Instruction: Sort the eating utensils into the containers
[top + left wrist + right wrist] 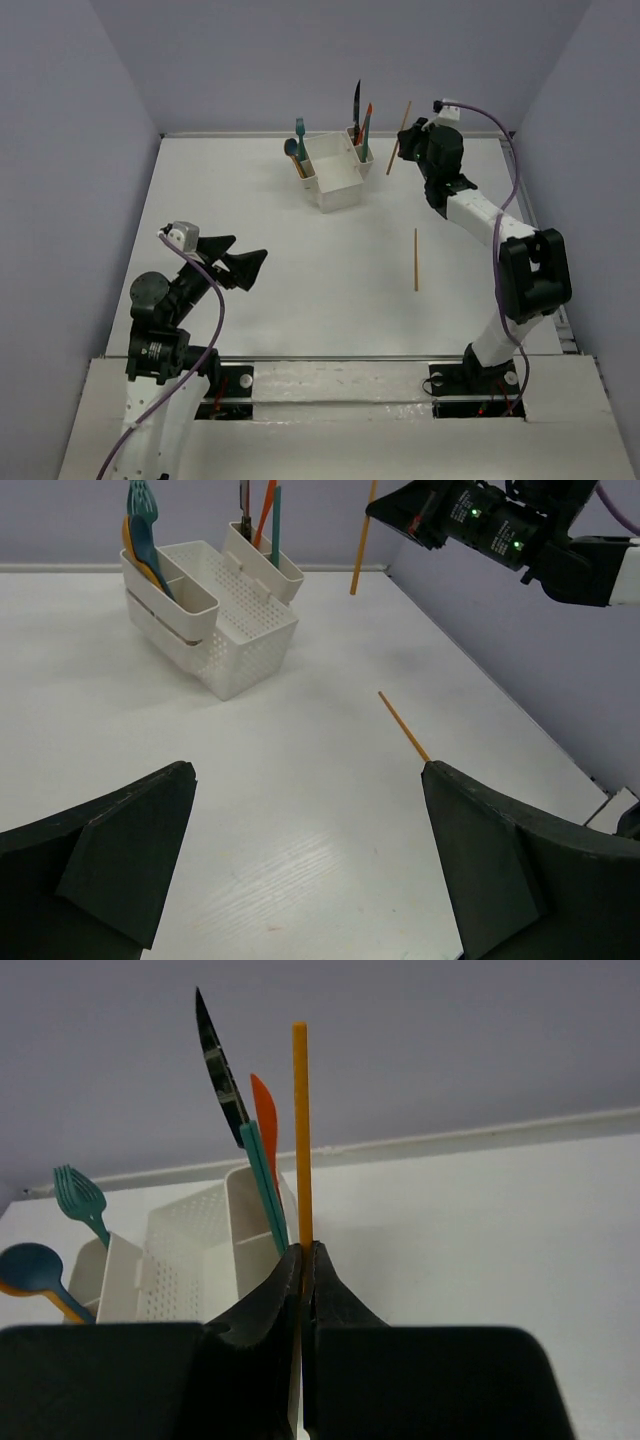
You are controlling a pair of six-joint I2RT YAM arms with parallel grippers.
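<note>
**Right claw**: found clenched on an orange chopstick, which is held near upright with free length on both sides of the pinch. The white caddy is seen just to the left of this claw and a little beyond it.

**Left claw**: released, with nothing held, and well apart from the caddy.

**Hazards noted.** The chopstick is thin and is held at a single pinch, so it could be swung between the fingers if its lower tip were caught on the caddy rim. The slot nearest the right claw is crowded. A descent off line could be blocked by the standing handles, or the caddy could be pushed aside (it is judged light and unanchored).

**Count taken.**
- Chopsticks: two. The second chopstick lies on the worktop behind the right claw, toward its base.
- Near slot: three, namely a dark-bladed knife, an orange knife and a teal handle.
- Far slot: three, namely a teal fork, a blue spoon and an orange spoon.
- Caddy: one.
- Claws: two.
</note>
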